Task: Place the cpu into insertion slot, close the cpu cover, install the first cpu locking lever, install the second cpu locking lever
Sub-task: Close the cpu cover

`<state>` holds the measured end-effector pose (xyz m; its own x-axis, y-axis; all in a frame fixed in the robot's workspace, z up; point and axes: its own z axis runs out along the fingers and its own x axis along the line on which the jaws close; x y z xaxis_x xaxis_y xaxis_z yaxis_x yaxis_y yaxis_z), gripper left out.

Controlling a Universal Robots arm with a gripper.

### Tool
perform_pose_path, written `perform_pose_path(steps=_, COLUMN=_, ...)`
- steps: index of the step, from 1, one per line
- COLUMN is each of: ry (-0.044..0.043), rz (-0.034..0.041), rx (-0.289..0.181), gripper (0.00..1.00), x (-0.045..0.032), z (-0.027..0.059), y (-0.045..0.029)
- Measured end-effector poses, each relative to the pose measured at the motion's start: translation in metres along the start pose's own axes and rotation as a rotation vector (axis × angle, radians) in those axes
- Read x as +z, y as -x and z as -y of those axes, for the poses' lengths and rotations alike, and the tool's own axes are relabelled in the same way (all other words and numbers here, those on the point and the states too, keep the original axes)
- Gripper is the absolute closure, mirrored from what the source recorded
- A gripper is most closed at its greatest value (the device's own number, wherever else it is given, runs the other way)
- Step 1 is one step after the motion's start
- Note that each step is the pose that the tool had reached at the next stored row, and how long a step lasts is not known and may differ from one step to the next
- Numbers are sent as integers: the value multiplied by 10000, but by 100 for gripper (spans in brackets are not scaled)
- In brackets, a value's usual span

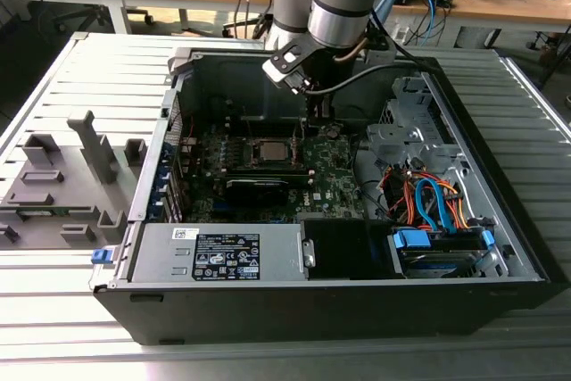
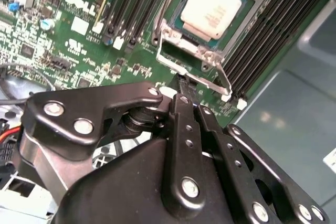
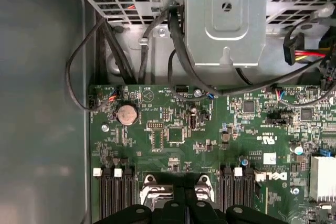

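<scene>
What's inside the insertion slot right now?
The cpu sits in the insertion slot, its pale metal top showing through the cut-out of the cpu cover. The slot's floor beneath the chip is covered, so its state cannot be seen.

The dull silver cpu [image 2: 212,3] lies flat inside the metal-rimmed insertion slot [image 2: 185,34].

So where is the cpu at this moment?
In the second wrist view the cpu lies inside a metal frame on the green board, between two rows of long black slots, just ahead of the gripper.
</scene>
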<state>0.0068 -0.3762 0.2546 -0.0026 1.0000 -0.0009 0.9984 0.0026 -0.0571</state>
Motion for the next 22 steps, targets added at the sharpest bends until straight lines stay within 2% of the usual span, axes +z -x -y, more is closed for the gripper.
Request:
perform_pose_path(steps=3, ry=18, rz=-33, rx=-4, gripper=89, x=3, z=57, y=1)
perform_pose_path(steps=6, ry=19, rz=-140, rx=-87, gripper=89, x=6, z=103, y=1)
perform_pose_path(steps=8, ry=20, rz=-249, rx=-136, gripper=89, x=9, z=129, y=1)
perform_pose_path(steps=9, ry=19, rz=-369, rx=-211, gripper=89, x=13, z=140, y=2)
perform_pose_path(steps=10, ry=18, rz=-432, rx=-329, gripper=89, x=17, z=143, y=2)
perform_pose_path(steps=16, ry=2, rz=-532, rx=-1234, gripper=89, x=37, z=149, y=2)
perform_pose_path(steps=17, ry=1, rz=-558, rx=-1317, gripper=89, x=40, z=153, y=2)
perform_pose_path(steps=20, ry=6, rz=-697, rx=-1468, gripper=89, x=54, z=195, y=3)
perform_pose_path(steps=22, ry=10, rz=-728, rx=-1485, gripper=89, x=64, z=225, y=7)
